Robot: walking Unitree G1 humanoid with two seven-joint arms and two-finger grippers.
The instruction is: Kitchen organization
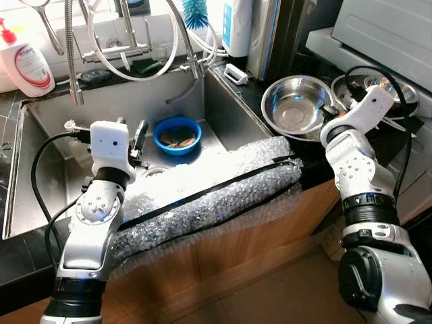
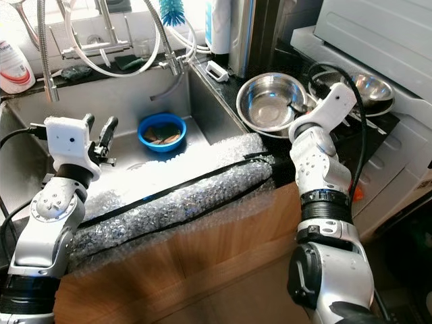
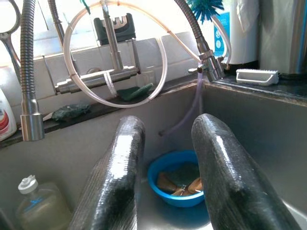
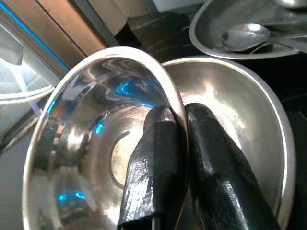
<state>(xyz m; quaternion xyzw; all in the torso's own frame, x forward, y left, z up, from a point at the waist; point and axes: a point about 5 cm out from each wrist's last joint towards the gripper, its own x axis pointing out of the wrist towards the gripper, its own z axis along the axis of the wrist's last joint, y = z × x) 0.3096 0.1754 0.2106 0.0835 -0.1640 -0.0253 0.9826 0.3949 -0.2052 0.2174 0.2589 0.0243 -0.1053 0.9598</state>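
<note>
A blue bowl (image 1: 177, 135) holding food scraps sits at the bottom of the steel sink (image 1: 47, 128). My left gripper (image 1: 135, 138) hovers open over the sink, and in its wrist view the fingers (image 3: 127, 143) frame the blue bowl (image 3: 177, 184) from a distance. On the dark counter to the right of the sink rests a shiny steel bowl (image 1: 297, 104). My right gripper (image 4: 180, 112) is shut on that steel bowl's rim (image 4: 96, 120), one finger inside and one outside. A second steel bowl (image 4: 240, 120) lies right under it.
Bubble wrap (image 1: 202, 189) pads the sink's front edge. A spring faucet (image 1: 71, 54), hoses and a soap bottle (image 1: 23, 64) line the back. A clear bottle (image 3: 38, 206) stands in the sink. Another steel dish with a spoon (image 4: 242, 33) sits beyond, beside a grey appliance (image 1: 385, 27).
</note>
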